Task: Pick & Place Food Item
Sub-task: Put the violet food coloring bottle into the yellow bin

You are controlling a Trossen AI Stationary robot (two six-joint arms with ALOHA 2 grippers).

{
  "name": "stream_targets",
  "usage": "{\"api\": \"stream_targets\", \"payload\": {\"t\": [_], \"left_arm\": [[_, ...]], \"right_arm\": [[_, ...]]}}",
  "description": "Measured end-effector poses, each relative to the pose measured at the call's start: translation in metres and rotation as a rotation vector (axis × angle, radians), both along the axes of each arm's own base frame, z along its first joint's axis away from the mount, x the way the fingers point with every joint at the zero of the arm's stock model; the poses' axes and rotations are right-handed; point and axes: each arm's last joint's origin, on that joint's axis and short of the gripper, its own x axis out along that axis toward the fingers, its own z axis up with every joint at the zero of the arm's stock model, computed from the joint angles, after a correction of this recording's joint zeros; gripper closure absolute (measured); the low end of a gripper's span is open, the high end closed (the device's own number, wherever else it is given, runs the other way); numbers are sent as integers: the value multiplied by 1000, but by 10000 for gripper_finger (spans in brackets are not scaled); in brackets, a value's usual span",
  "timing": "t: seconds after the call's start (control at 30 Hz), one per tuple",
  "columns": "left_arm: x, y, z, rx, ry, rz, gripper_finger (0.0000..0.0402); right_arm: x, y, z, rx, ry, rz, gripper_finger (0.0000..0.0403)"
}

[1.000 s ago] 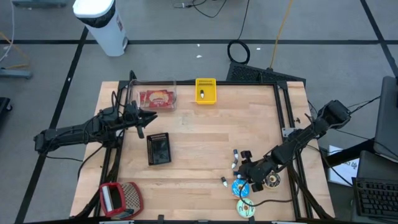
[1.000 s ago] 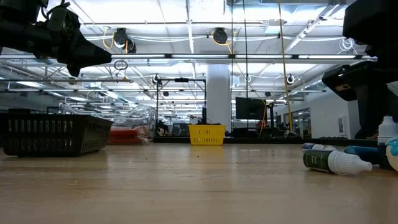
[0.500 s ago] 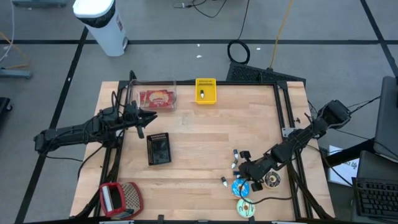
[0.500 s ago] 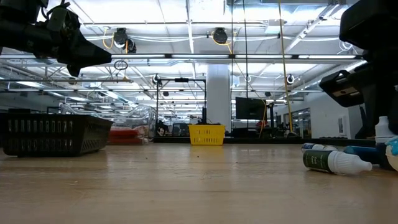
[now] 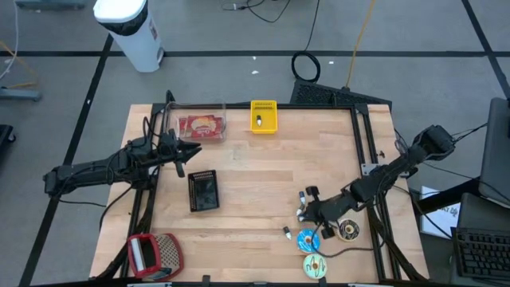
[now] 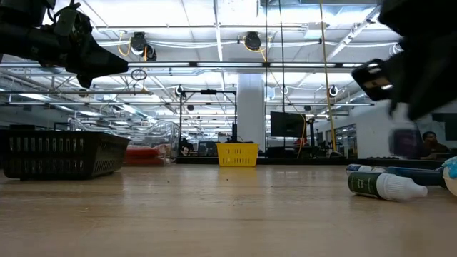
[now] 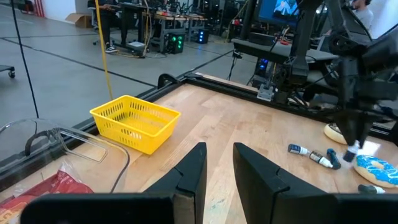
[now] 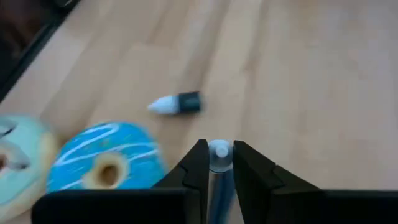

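My right gripper [image 8: 219, 155] hangs over the table's near right part, shut on a small dropper bottle with a white cap [image 8: 219, 149]. Below it lie a blue-iced donut [image 8: 106, 165], a pale green donut [image 8: 12, 155] and another small bottle [image 8: 177, 104]. In the high view the blue donut [image 5: 307, 239] and the green donut [image 5: 315, 267] lie near the front edge, with a brown donut [image 5: 348, 231] beside them. My left gripper [image 7: 217, 162] hovers over the far left part. A narrow gap shows between its fingers, with nothing in it. My right gripper pinches the small bottle between its two fingers, just behind the white cap [image 8: 219, 165]. The fingers slant down from the table's right side. The bottle is lifted clear of the table and shows blurred [image 6: 403, 135] in the low view.
A yellow basket [image 5: 264, 115] and a clear box holding a red packet [image 5: 199, 125] stand at the far edge. A black basket [image 5: 203, 190] sits left of centre, and a red and grey thing [image 5: 155, 253] is at the near left corner. Several small bottles [image 6: 385, 184] lie near the donuts.
My right gripper has risen and gone a little toward the table's far edge. The small bottle that stood on the table beside the donuts has come up with it and hangs clear of the wood.
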Motion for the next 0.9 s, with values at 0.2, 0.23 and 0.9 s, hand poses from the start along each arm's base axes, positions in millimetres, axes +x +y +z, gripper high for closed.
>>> {"api": "stream_targets", "payload": {"t": [0.2, 0.23, 0.9], "left_arm": [[0, 0, 0, 0, -1, 0, 323], [0, 0, 0, 0, 0, 0, 323], [0, 0, 0, 0, 0, 0, 323]], "right_arm": [[18, -40, 15, 40, -93, -176, 361], [21, -49, 16, 44, -107, -211, 361], [58, -224, 63, 142, -464, -548, 360]]}}
